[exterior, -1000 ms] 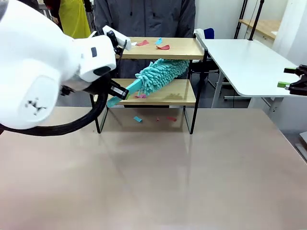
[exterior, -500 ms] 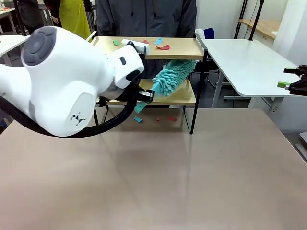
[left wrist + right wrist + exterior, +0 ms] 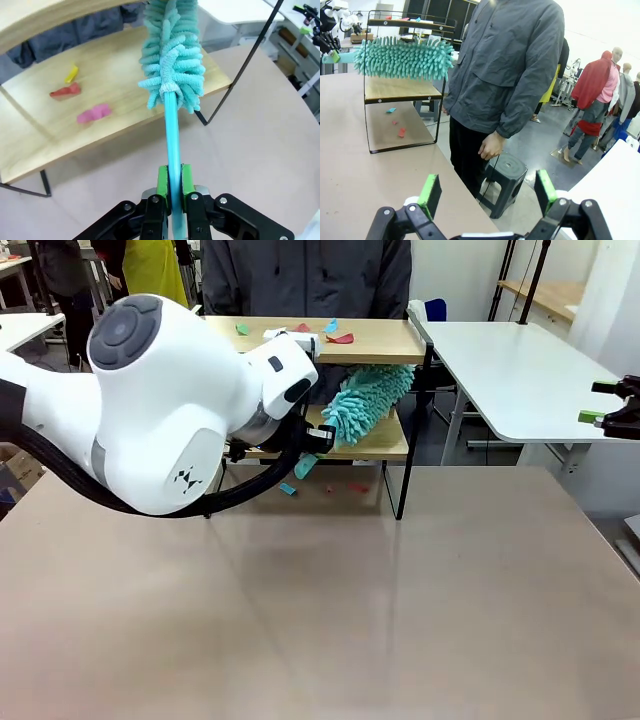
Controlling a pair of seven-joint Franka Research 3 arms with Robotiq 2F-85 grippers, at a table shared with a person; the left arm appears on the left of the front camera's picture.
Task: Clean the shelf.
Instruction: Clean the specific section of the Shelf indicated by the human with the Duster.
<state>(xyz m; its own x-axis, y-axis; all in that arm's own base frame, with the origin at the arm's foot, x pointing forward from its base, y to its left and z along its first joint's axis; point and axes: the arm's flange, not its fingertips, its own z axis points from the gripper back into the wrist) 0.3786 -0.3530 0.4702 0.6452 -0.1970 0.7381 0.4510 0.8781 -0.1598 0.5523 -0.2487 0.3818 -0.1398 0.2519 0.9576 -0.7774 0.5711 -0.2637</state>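
1. The table (image 3: 420, 600) carries the shelf (image 3: 385, 340) at its far edge, with a person (image 3: 300, 280) standing behind it.
2. The left arm (image 3: 160, 410) reaches across to the shelf's lower tier.
3. Neither of the shelf's 2 boards looks clean. The top board (image 3: 400, 332) and the lower board (image 3: 115, 95) both carry litter.
4. The duster (image 3: 172, 50) has its fluffy teal head between the boards, over the lower one. I cannot tell whether it touches the wood.
5. The left gripper (image 3: 170, 177) is clamped on the duster's thin handle. The right gripper (image 3: 487, 192) stands apart and empty, well off to the side.
6. Top scraps (image 3: 341, 338) lie untouched, 3 lower scraps (image 3: 65, 91) remain, and fallen scraps (image 3: 287, 489) sit on the table beneath. Sweeping seems under way, with most left to do.
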